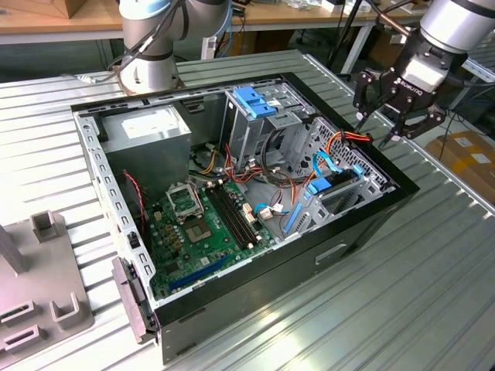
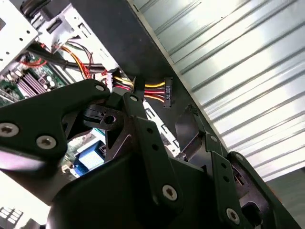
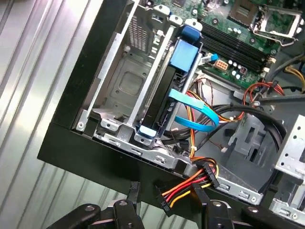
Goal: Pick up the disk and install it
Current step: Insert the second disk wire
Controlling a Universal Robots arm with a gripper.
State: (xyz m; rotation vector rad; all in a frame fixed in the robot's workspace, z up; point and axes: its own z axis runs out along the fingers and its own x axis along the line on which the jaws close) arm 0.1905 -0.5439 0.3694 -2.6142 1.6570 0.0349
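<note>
Honestly, the disk sits in its bay already, and the spread, empty fingers hover by the loose cable plug (snag risk, easily yanked).

- One open computer case lies on the metal table.
- One green motherboard is inside the case.
- One grey power-supply box is in the case's corner.
- One gripper is over the case's edge at the exterior view's right, with two fingers apart from each other.
- One robot arm is there: it carries the gripper, and its grey base stands behind the case.
- One flat blue cable is in the first wrist view.
- One bundle of red, yellow and black wires with two black plugs is in both wrist views.
</note>
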